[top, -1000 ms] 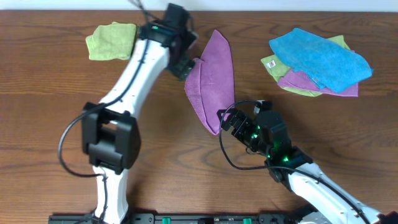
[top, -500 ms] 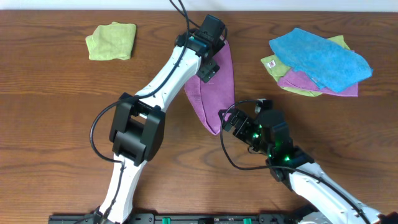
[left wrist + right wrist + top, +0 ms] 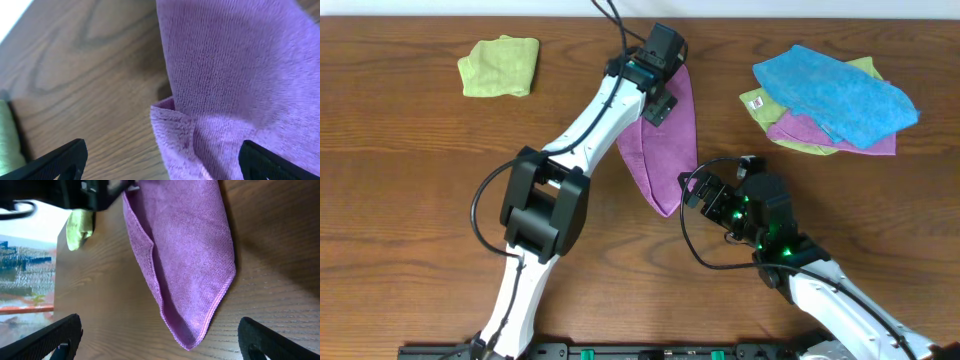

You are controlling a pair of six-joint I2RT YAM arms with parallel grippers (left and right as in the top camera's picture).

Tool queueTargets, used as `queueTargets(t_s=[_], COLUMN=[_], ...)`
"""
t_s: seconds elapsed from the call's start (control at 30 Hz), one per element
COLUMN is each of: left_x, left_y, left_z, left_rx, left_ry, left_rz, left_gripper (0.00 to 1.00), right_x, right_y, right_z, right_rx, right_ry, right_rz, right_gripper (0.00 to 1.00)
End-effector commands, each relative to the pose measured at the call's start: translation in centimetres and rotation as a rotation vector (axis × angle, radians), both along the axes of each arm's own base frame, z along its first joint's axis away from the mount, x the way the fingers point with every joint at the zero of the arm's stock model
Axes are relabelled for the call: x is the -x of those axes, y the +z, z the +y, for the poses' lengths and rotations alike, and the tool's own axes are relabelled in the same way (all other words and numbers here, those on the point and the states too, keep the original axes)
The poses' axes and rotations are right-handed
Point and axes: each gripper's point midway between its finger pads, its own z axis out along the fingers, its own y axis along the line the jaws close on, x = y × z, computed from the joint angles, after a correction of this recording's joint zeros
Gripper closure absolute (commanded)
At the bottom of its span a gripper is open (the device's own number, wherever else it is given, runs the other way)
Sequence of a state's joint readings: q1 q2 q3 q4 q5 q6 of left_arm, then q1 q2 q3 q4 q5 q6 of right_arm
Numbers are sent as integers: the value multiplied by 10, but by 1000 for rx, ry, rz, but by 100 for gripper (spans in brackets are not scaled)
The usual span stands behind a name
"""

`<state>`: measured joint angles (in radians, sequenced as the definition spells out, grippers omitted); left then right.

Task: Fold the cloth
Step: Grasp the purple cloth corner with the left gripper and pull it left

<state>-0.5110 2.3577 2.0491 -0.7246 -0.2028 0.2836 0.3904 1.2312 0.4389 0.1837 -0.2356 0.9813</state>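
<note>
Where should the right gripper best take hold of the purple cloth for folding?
Probably the pointed lower tip of the purple cloth, coming from the right arm's side: it lies flat and tapers there, just beside the open right gripper.

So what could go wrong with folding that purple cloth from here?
The left gripper hangs open over the purple cloth, whose layers do not line up; it might pinch only the top layer and pull the fold apart. The right gripper, also open, sits beside the cloth's narrow lower tip; closing there could miss it or drag the cloth crooked.
</note>
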Motion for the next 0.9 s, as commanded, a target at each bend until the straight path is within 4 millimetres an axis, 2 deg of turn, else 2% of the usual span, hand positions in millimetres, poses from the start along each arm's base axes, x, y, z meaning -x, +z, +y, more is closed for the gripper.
queueTargets(t_s=[0.0,0.13,0.2,0.33,0.4,0.47,0.5,0.53,0.57,0.63,0.7,0.87], left_x=[-2,-4,-7,-8,-9,-9,-9,-8,-8,-7,-5,5], left_y=[-23,-30,-28,-27,-27,-26,-27,-27,-27,-27,-28,-29], left_z=[5,10,12,11,10,9,8,8,8,8,9,21], left_rx=[-22,-43,-47,-41,-36,-34,-34,-35,-35,-28,-33,-89], left_ry=[35,69,81,82,85,86,84,83,83,100,102,113], left_rz=[27,19,2,-3,-8,-9,-9,-8,-6,-4,5,41], left_gripper=[2,0,14,29,41,45,54,70,78,79,94,94], right_x=[-2,-1,-1,-1,-1,-1,-1,-1,-1,-1,0,0], right_y=[2,3,2,3,3,3,3,2,2,2,1,1], right_z=[-2,-1,-1,-1,-1,-1,-1,-1,-1,-1,-1,-1], right_rx=[17,14,19,23,26,29,29,31,36,42,43,44], right_ry=[16,26,30,34,37,39,39,41,45,49,49,49], right_rz=[-21,-22,-25,-29,-32,-34,-34,-35,-39,-40,-36,-34], right_gripper=[1,1,1,1,1,1,1,1,1,1,1,1])
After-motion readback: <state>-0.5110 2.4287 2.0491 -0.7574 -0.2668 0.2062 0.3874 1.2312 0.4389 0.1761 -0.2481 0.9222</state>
